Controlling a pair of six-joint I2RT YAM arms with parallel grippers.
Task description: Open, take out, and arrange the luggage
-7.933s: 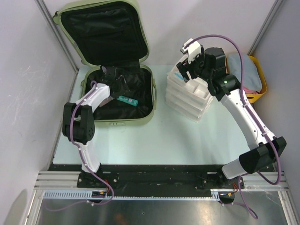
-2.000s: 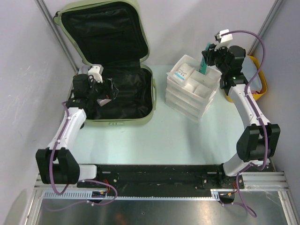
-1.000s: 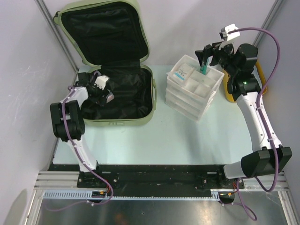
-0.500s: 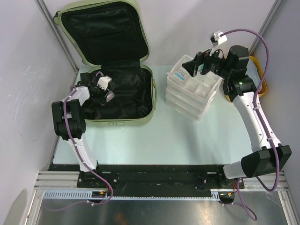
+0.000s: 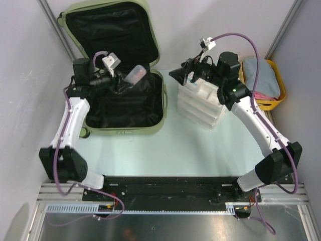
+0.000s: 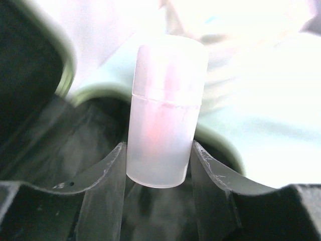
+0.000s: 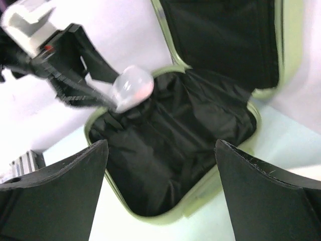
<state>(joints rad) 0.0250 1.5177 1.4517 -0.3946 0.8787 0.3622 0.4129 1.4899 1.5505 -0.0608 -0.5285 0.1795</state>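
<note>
- The luggage [image 5: 125, 131], a pale sage-green hard-shell suitcase, lies open at the back left of the pale mint table [image 5: 175, 145]. Its base is flat and its lid stands upright against the back wall.
- Both halves show black fabric lining, also seen from the right wrist [image 7: 175, 150].
- A small dark mark on the luggage's front wall is too small to read.
- The left gripper [image 5: 126, 79] hovers above the back edge of the luggage's base. Its fingers [image 6: 103, 191] are clamped on either side of a frosted translucent bottle [image 6: 165, 110].
- The bottle [image 5: 136, 74] is cylindrical with a cap of the same plastic and a pinkish tint inside. It carries no legible label. It is raised clear of the lining and tilts toward the luggage's right rim.
- The right gripper [image 5: 181, 76] sits just beside the luggage's right rim, jaws spread wide [image 7: 160, 186] with nothing between them.
- A stack of white divided organizer trays [image 5: 205, 108] stands near the luggage's right side.
- A yellow tub [image 5: 277, 95] holding a grey-blue cloth [image 5: 258, 75] is well apart from the luggage, beyond the trays.
</note>
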